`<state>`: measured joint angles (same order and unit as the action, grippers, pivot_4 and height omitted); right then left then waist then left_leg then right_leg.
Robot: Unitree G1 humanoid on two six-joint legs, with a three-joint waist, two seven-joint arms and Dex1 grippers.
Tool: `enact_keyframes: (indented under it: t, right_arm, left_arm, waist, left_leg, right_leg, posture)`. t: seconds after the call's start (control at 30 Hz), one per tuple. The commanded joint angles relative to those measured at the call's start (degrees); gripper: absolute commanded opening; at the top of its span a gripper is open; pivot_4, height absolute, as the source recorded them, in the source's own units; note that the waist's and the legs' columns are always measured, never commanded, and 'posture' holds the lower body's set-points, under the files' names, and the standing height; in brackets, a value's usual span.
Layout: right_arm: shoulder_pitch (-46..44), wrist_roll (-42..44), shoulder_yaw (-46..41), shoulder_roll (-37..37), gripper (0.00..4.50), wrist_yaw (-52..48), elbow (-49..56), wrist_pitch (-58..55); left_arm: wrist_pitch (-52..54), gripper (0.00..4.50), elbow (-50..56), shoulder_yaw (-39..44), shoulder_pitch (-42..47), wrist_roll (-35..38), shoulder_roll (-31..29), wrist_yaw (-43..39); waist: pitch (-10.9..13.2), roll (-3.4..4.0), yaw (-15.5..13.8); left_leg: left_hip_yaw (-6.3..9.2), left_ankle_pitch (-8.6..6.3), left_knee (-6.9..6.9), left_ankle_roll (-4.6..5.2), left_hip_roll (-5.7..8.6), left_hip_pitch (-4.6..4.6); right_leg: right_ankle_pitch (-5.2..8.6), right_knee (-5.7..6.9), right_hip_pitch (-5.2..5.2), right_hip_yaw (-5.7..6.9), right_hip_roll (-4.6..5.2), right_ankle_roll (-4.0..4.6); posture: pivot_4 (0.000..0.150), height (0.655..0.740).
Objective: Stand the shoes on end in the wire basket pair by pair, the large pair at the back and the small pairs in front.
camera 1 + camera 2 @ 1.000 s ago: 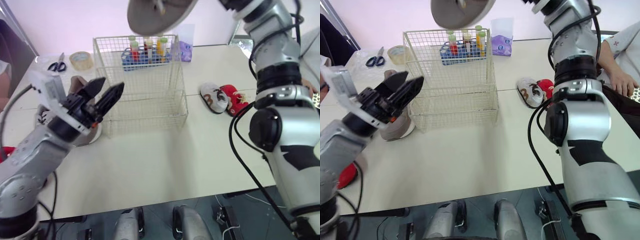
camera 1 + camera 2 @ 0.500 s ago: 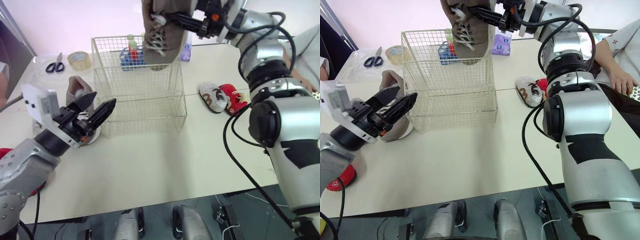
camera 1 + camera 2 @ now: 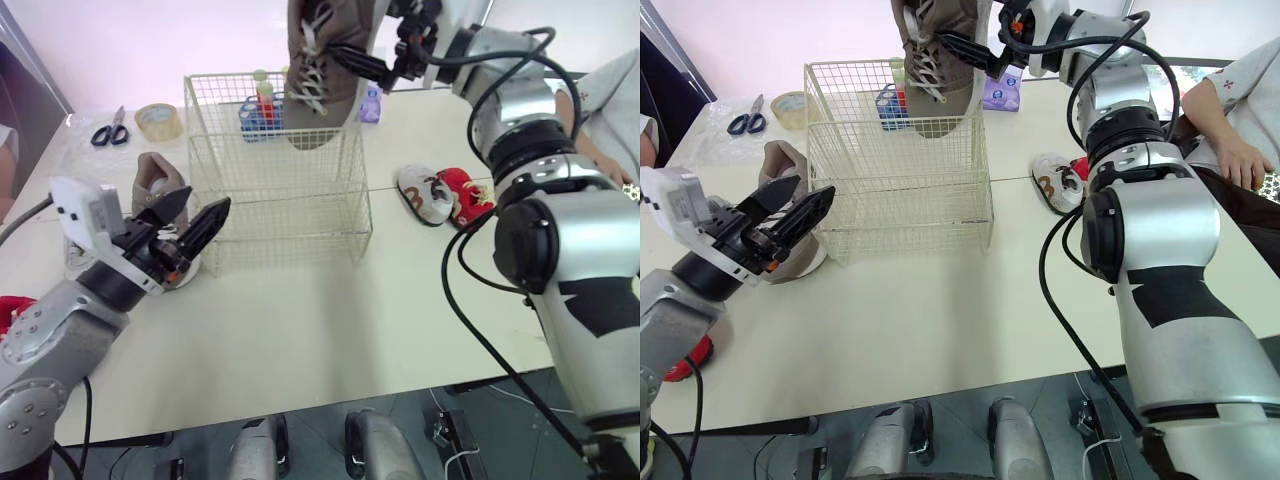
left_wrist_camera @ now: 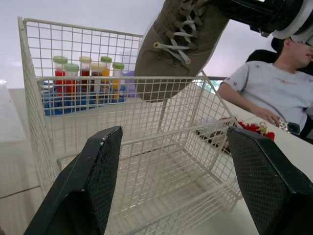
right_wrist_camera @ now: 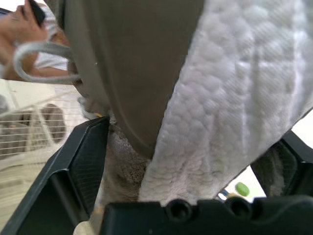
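A large taupe lace-up shoe [image 3: 322, 70] hangs toe-down over the back of the wire basket [image 3: 280, 215], its toe just inside the rim. My right gripper [image 3: 385, 55] is shut on the shoe's heel end; the right wrist view has its fingers [image 5: 80, 161] pressed on the fleece lining [image 5: 234, 98]. The matching taupe shoe [image 3: 160, 200] stands on the table left of the basket. My left gripper [image 3: 190, 218] is open beside that shoe, pointing at the basket's left front corner. A small white shoe [image 3: 424, 196] and a small red shoe [image 3: 466, 198] lie right of the basket.
Behind the basket stand a blue rack of coloured bottles [image 3: 262, 105] and a purple tissue pack [image 3: 370, 100]. A tape roll [image 3: 160, 120] and scissors [image 3: 108, 130] lie at the back left. A person's arm [image 3: 1240, 150] rests at the table's right edge.
The right gripper has lowered the taupe shoe slightly toward the basket's back. The left gripper has stayed beside the other taupe shoe.
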<state>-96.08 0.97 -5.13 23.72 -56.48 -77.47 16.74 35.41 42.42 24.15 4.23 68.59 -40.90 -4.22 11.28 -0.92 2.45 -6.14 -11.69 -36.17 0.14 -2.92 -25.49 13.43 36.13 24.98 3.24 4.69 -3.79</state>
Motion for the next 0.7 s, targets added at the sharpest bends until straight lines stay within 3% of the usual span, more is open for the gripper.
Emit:
enact_keyframes:
  t: [0.03, 0.4, 0.5, 0.57, 0.63, 0.7]
  right_arm:
    - [-0.58, 0.61, -2.23, 1.1, 4.43, 0.26, 0.87, 0.21]
    - [-0.89, 7.21, -11.18, -1.08, 4.43, -2.84, 0.69, -10.69]
    - [-0.62, 7.47, -12.28, -1.36, 3.63, -2.6, 0.75, -11.79]
    - [-0.55, 7.77, -12.99, -1.57, 2.62, -2.74, 0.82, -11.97]
    - [-0.79, 8.21, -13.63, -1.81, 1.9, -3.39, 0.95, -11.67]
    - [-1.09, 7.64, -13.35, -1.96, 1.64, -4.47, 1.13, -10.88]
  left_arm:
    - [-1.08, 3.48, -0.31, -0.02, 1.17, -1.02, 0.24, -0.66]
    - [-0.35, 3.48, -2.92, -3.53, 4.69, -3.7, 1.5, -1.19]
    - [-0.15, 3.48, -2.81, -3.69, 4.57, -4.21, 1.84, -0.93]
    - [-0.08, 3.48, -2.54, -3.75, 4.17, -4.57, 2.03, -0.69]
    - [0.03, 3.48, -2.26, -3.73, 3.66, -4.96, 2.2, -0.33]
    - [0.11, 3.48, -2.09, -3.73, 3.21, -5.34, 2.41, -0.11]
  waist:
    - [0.0, 0.0, 0.03]
    - [0.0, -0.01, -0.05]
    - [0.0, -0.01, -0.05]
    - [0.0, -0.01, -0.04]
    - [0.0, -0.01, 0.02]
    - [0.0, -0.01, 0.04]
  left_leg:
    - [0.0, 0.03, 0.0, 0.05, 0.0, 0.02]
    - [-0.01, 0.06, -0.03, 0.07, 0.01, 0.02]
    - [-0.01, 0.06, -0.03, 0.07, 0.02, 0.02]
    - [0.0, 0.06, -0.02, 0.07, 0.03, 0.02]
    - [-0.01, 0.07, -0.03, 0.08, 0.04, 0.02]
    - [-0.01, 0.07, -0.02, 0.08, 0.04, 0.02]
  right_leg:
    - [0.0, 0.01, -0.02, 0.0, -0.01, 0.0]
    - [-0.02, 0.03, -0.06, 0.01, -0.04, -0.04]
    - [-0.02, 0.04, -0.06, 0.02, -0.07, -0.04]
    - [-0.03, 0.05, -0.06, 0.02, -0.07, -0.04]
    - [-0.03, 0.05, -0.06, 0.02, -0.08, -0.04]
    - [-0.03, 0.05, -0.05, 0.02, -0.08, -0.05]
  posture:
    - [0.15, 0.74]
    - [0.15, 0.74]
    - [0.15, 0.74]
    - [0.15, 0.74]
    - [0.15, 0.74]
    - [0.15, 0.74]
